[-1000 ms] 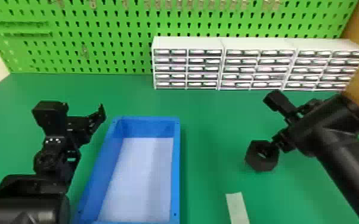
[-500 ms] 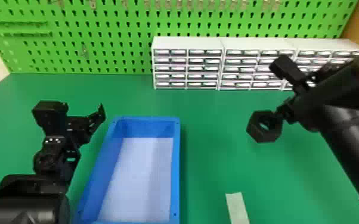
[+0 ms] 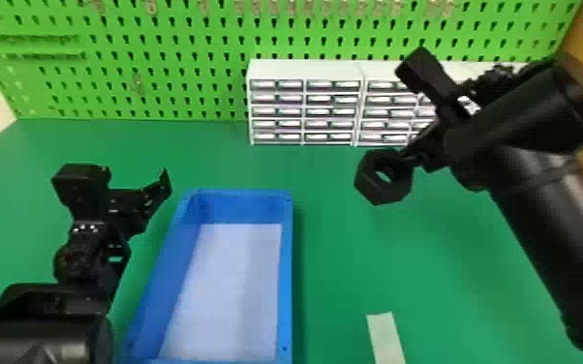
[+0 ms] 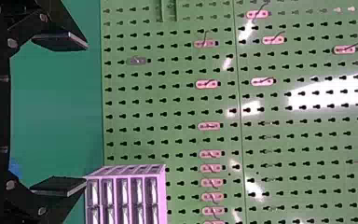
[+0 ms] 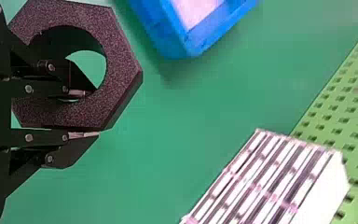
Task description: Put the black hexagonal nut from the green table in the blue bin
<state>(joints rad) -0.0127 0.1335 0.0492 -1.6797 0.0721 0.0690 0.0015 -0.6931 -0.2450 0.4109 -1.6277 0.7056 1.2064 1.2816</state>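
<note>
The right gripper (image 3: 414, 157) holds the black hexagonal nut (image 3: 377, 186) above the green table, right of the blue bin (image 3: 286, 271). In the right wrist view, the right gripper (image 5: 86, 114) is shut on one side wall of the nut (image 5: 123, 60), one finger inside its hole and the other against its outer face; a corner of the blue bin (image 5: 186, 49) lies beyond. Parked at the left of the bin is the left gripper (image 3: 157, 191), which stands open and holds nothing; in the left wrist view the left gripper (image 4: 70, 114) has its fingers wide apart.
White drawer cabinets (image 3: 305, 104) line the back of the green table (image 3: 198, 150), in front of a green pegboard (image 3: 169, 63). The right forearm passes before part of them. A pale strip (image 3: 385, 339) lies right of the bin near the front.
The nut, held in the right gripper throughout, has risen off the table and moved up and slightly toward the bin's side. The left arm has stayed still.
</note>
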